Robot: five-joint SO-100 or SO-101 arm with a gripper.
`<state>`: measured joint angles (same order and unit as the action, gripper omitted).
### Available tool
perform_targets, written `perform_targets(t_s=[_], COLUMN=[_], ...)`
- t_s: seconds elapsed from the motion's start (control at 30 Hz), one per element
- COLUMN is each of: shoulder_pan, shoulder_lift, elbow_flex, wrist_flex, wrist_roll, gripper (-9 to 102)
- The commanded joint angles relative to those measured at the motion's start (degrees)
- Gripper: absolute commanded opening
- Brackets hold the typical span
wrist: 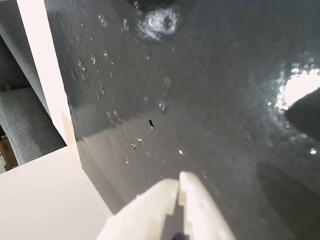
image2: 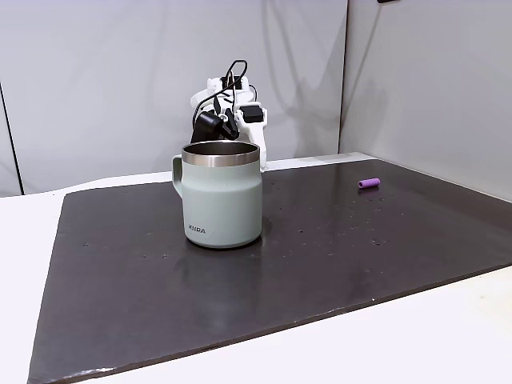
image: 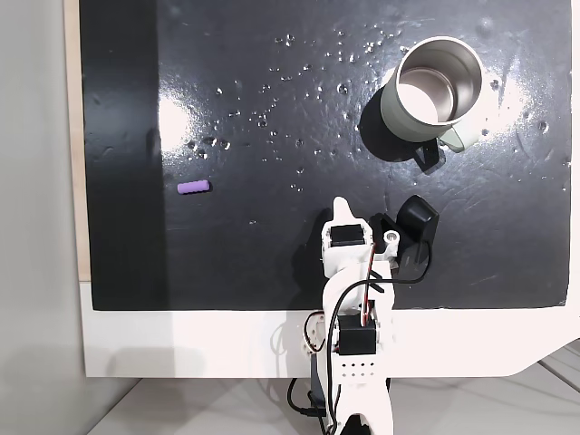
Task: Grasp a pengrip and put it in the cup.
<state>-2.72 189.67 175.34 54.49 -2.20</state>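
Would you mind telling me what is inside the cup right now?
In a fixed view from above, the cup shows only its bare, shiny steel interior. The pengrip lies apart on the black mat. From the side, the wall hides the inside.

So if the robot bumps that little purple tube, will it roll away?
Probably, a little. The pengrip is a short round tube lying on its side on the smooth, shiny black mat, so a sideways nudge could roll it. It looks tiny beside the cup, so likely very light. It may be soft and squash slightly when pinched, though the pictures can't confirm that.
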Motion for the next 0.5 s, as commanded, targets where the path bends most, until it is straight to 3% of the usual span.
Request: perform_targets(t_s=[0.0,0.27,0.47], shoulder_pan=[-2.46,-2.64,-6.94], shoulder_lift=[0.35,0.35,-5.71], elbow_flex=[-0.44,-2.20,-16.08], wrist_flex=[-2.81,-1.58,3.60], wrist_roll=[-2.81,-0.88,1.49], gripper=[0,0,0])
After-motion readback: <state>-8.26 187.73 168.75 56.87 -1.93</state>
